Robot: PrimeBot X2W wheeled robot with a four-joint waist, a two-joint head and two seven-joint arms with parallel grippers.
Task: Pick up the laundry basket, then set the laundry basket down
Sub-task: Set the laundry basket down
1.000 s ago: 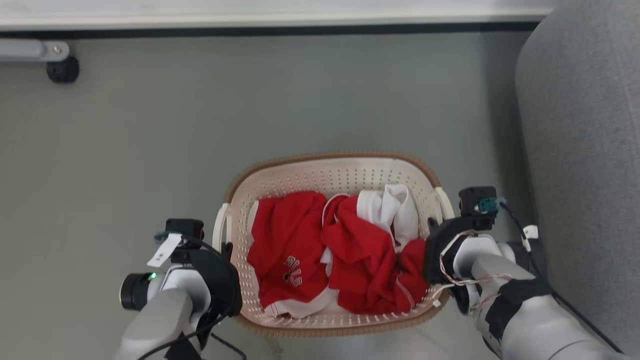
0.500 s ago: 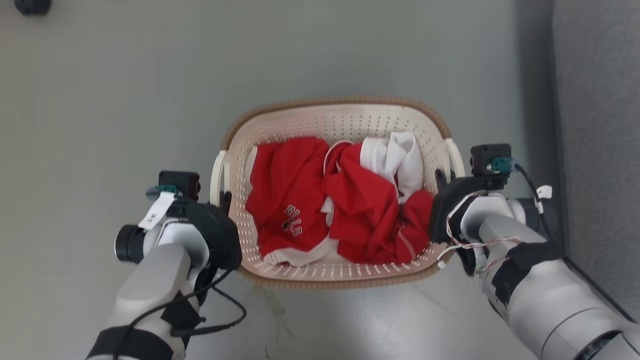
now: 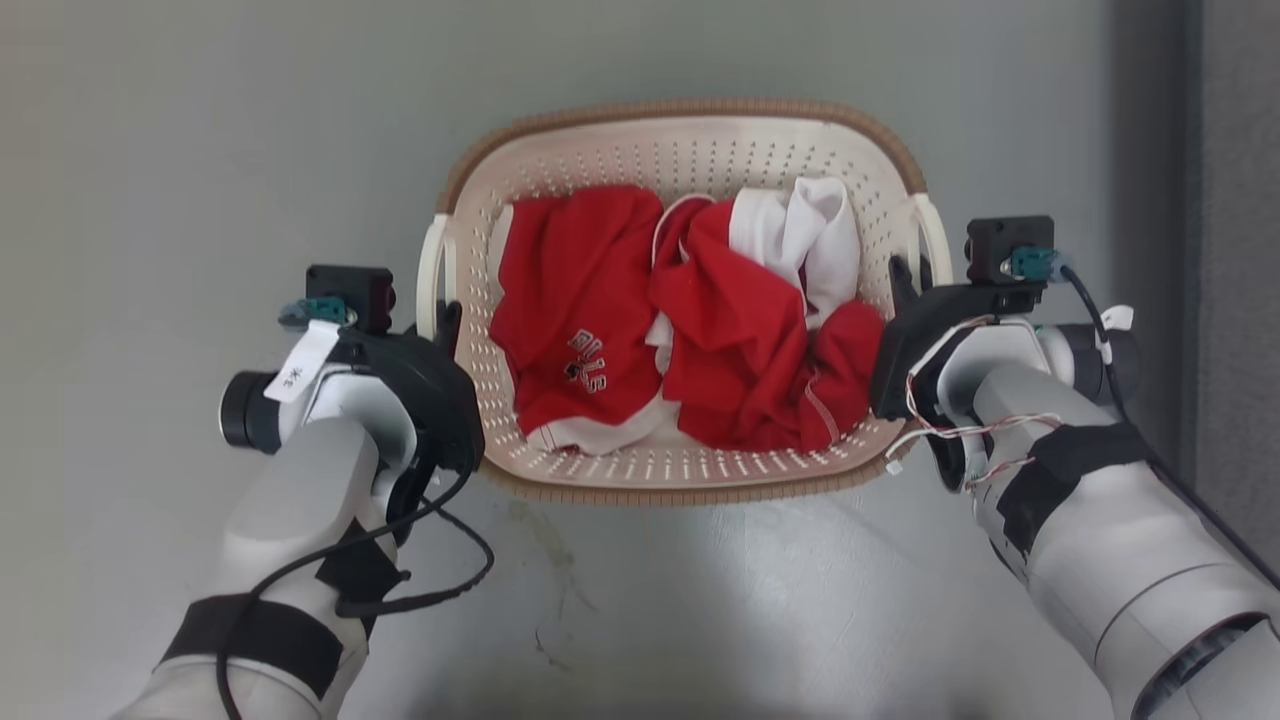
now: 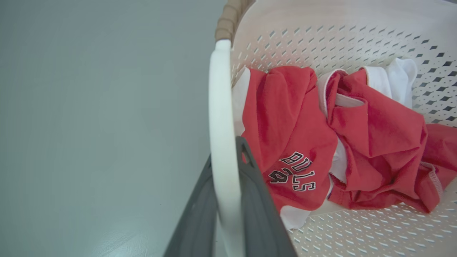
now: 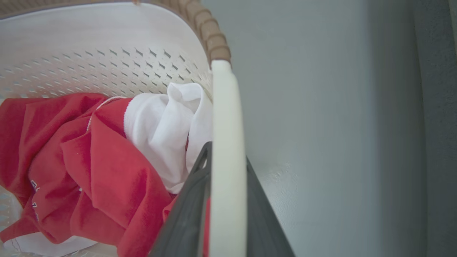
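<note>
My left gripper (image 3: 447,322) pinches the laundry basket (image 3: 680,110) by its left handle (image 4: 219,107), one finger either side. My right gripper (image 3: 903,285) pinches the right handle (image 5: 225,125) likewise. The basket, holding red and white clothes (image 3: 700,340), sits between my arms over the grey floor (image 3: 200,150), seemingly lifted, though I can't be sure.

**Basket clamped at both handles**

The cream basket (image 3: 680,150), perforated, with a brown woven-look rim (image 3: 680,107), stands upright, long side crosswise. The left gripper (image 3: 440,315) pinches its white left handle (image 3: 428,265); the right gripper (image 3: 915,272) pinches the right handle (image 3: 937,235).
</note>
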